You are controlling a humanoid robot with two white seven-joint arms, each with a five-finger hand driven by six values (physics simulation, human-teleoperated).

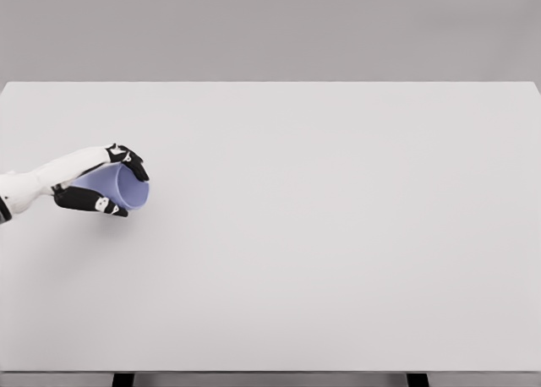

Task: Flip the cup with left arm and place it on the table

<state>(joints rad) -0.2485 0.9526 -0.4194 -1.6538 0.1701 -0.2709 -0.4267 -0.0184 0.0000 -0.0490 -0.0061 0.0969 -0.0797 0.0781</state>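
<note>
Only obstruction: left hand (106, 184) gripping the tilted cup (118, 188) near the table's (338, 252) left edge. Open surface right of it, front and back.

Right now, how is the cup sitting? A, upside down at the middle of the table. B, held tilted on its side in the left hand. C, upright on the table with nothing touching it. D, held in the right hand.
B: the left hand is wrapped around the light purple cup, which lies tilted with its open mouth facing right, near the left side of the table.

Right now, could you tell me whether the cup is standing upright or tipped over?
Tipped. The cup lies on its side in the left hand, its open mouth facing right, over the table.
</note>
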